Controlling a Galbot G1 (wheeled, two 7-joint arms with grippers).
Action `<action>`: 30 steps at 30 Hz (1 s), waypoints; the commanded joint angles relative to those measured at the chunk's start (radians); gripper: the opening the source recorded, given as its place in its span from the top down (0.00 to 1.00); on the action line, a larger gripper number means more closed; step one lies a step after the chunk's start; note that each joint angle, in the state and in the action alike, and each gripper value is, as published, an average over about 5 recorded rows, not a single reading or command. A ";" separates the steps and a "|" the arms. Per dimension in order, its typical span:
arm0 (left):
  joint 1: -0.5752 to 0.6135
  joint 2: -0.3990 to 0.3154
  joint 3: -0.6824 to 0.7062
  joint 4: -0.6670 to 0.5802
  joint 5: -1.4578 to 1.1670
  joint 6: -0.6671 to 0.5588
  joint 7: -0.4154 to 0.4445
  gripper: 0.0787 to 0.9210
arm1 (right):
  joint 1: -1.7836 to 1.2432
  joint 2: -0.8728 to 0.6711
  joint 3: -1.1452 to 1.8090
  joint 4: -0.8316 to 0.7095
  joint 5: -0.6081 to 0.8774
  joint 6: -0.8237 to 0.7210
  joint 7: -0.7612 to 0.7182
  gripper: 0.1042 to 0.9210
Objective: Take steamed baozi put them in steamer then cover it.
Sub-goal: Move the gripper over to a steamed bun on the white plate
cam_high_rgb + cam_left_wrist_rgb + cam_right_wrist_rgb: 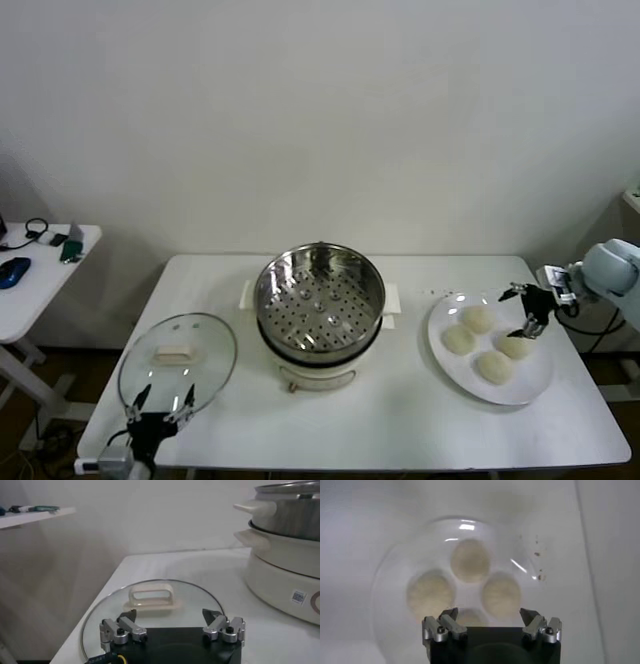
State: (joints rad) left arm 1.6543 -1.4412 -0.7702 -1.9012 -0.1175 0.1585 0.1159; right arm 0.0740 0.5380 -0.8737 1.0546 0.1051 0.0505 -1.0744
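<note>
A white table stands against a plain pale wall, seen from above and in front. At the far left a smaller side table holds a few small dark items. At the near left corner of the main table, the left gripper hovers low over the near edge of the cover, a clear glass lid with a metal rim that lies flat on the table with its cream handle facing up; the jaws are spread wide and hold nothing. In the middle of the table sits the steamer, a shiny steel pot on a white base with side handles, uncovered, its perforated tray bare. To the right lies a flat white plate carrying the four steamed baozi, smooth cream buns set close together in a cluster. The right gripper reaches in from the right edge and hangs above the plate, over the buns on its right side, near one but not touching it as far as can be seen; its jaws are spread apart and empty
</note>
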 commanded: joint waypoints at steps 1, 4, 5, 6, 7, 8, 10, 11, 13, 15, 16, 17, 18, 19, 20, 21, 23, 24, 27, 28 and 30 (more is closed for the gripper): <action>0.000 0.002 -0.001 0.004 0.000 -0.003 0.000 0.12 | 0.085 0.124 -0.119 -0.132 -0.026 0.023 -0.045 0.12; 0.000 -0.001 -0.002 0.000 0.001 -0.002 0.000 0.12 | 0.084 0.185 -0.114 -0.189 -0.041 0.034 -0.040 0.12; 0.000 -0.002 -0.001 -0.001 0.002 -0.002 0.001 0.12 | 0.085 0.205 -0.114 -0.207 -0.049 0.038 -0.039 0.12; 0.000 -0.004 -0.001 -0.002 0.003 -0.001 0.001 0.12 | 0.085 0.222 -0.114 -0.224 -0.060 0.043 -0.038 0.12; 0.000 -0.006 -0.001 -0.002 0.005 -0.001 0.001 0.12 | 0.085 0.237 -0.116 -0.240 -0.072 0.048 -0.038 0.12; 0.000 -0.007 -0.001 -0.003 0.006 -0.001 0.001 0.12 | 0.086 0.250 -0.118 -0.256 -0.085 0.051 -0.038 0.12; 0.001 -0.011 -0.001 -0.003 0.007 -0.002 0.001 0.12 | 0.087 0.272 -0.122 -0.280 -0.107 0.058 -0.038 0.12; 0.002 -0.012 -0.001 -0.004 0.007 -0.002 0.001 0.12 | 0.087 0.280 -0.123 -0.290 -0.115 0.060 -0.037 0.12; 0.005 -0.013 -0.002 -0.004 0.007 -0.004 0.002 0.12 | 0.085 0.295 -0.122 -0.307 -0.126 0.063 -0.032 0.12; 0.008 -0.012 -0.002 -0.002 0.006 -0.007 0.002 0.12 | 0.079 0.307 -0.118 -0.319 -0.133 0.065 -0.028 0.12; 0.009 -0.012 -0.003 0.000 0.005 -0.009 0.001 0.12 | 0.076 0.311 -0.115 -0.323 -0.135 0.065 -0.027 0.12; 0.009 -0.011 -0.003 0.003 0.005 -0.011 0.001 0.12 | 0.072 0.313 -0.114 -0.325 -0.137 0.064 -0.027 0.12; 0.010 -0.011 -0.004 0.005 0.004 -0.013 0.001 0.12 | 0.068 0.314 -0.113 -0.326 -0.140 0.063 -0.028 0.12; 0.010 -0.010 -0.004 0.007 0.004 -0.014 0.001 0.12 | 0.063 0.315 -0.111 -0.328 -0.143 0.062 -0.027 0.12; 0.010 -0.010 -0.004 0.009 0.004 -0.015 0.001 0.12 | 0.057 0.317 -0.106 -0.332 -0.150 0.063 -0.026 0.12; 0.011 -0.010 -0.004 0.010 0.003 -0.016 0.001 0.12 | 0.050 0.320 -0.100 -0.339 -0.158 0.064 -0.021 0.12; 0.011 -0.009 -0.005 0.012 0.002 -0.018 0.001 0.12 | 0.038 0.328 -0.082 -0.360 -0.173 0.070 -0.009 0.12; 0.011 -0.008 -0.005 0.012 0.001 -0.019 0.001 0.12 | 0.032 0.333 -0.071 -0.372 -0.181 0.073 -0.001 0.12; 0.010 -0.006 -0.005 0.016 0.001 -0.021 0.001 0.12 | 0.017 0.343 -0.044 -0.399 -0.202 0.083 0.020 0.12; 0.010 -0.005 -0.005 0.017 0.001 -0.022 0.001 0.12 | 0.013 0.345 -0.037 -0.403 -0.207 0.085 0.026 0.12; 0.008 -0.004 -0.004 0.019 0.001 -0.023 0.001 0.12 | 0.004 0.347 -0.025 -0.406 -0.214 0.086 0.036 0.12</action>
State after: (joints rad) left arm 1.6619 -1.4455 -0.7751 -1.8826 -0.1164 0.1363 0.1168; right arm 0.0960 0.8489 -0.9316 0.7099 -0.0663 0.1245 -1.0676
